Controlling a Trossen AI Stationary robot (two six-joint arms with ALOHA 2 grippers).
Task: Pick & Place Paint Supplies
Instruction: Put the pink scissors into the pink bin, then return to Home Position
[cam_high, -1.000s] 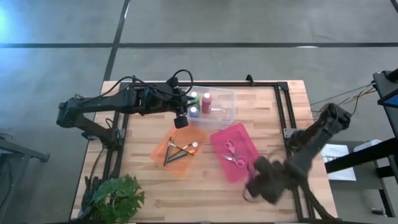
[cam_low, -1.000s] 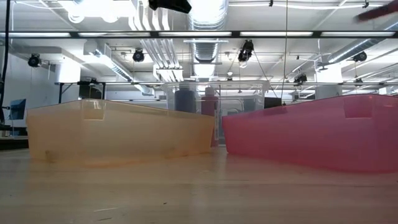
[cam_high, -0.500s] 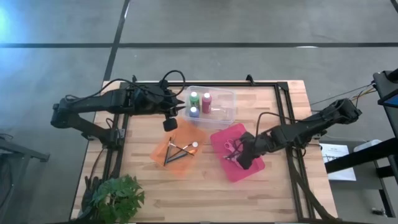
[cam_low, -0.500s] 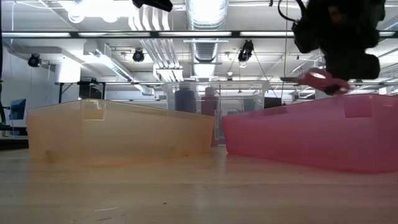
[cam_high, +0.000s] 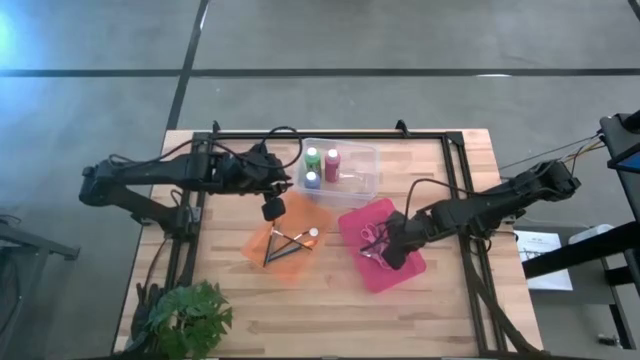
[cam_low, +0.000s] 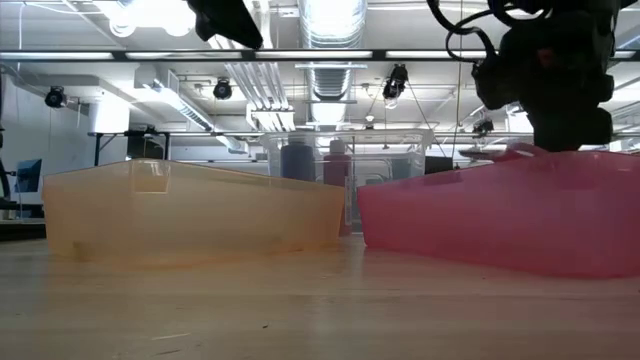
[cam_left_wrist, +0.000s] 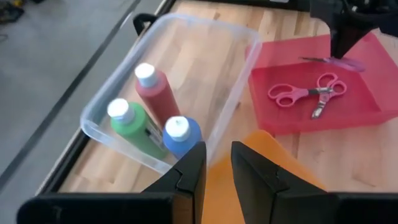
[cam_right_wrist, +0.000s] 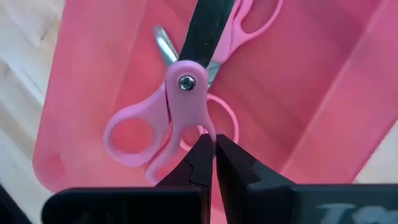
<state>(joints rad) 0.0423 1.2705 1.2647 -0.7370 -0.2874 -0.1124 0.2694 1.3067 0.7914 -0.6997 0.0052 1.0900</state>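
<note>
While the right pincer (cam_high: 385, 254) sits low over the pink tray (cam_high: 395, 272), fingers together and clamped on pink scissors (cam_right_wrist: 163, 109) as the right wrist view shows, sorting looks largely done. Three paint bottles, green (cam_left_wrist: 130, 127), pink-red (cam_left_wrist: 157, 93) and blue (cam_left_wrist: 181, 135), stand upright in the clear bin (cam_high: 368, 160) at 12 o'clock on the surface (cam_high: 440, 310). The paintbrushes (cam_high: 288, 243) lie crossed in the orange tray (cam_high: 262, 245) near centre. A second pair of scissors (cam_left_wrist: 305, 94) lies flat in the pink tray, at roughly 4 o'clock. My read: what's left is setting the held scissors down and backing out. The left pincer (cam_left_wrist: 215, 167) hovers over the gap between clear bin and orange tray, fingers a narrow slot apart, nothing between them. From it the bottles are just to the right toward 2 o'clock, near but not touching; the brushes are just below toward 5 o'clock. From the right pincer the bottles are well apart toward 11 o'clock and the brushes toward 9 o'clock. No supplies visible loose on the surface.
</note>
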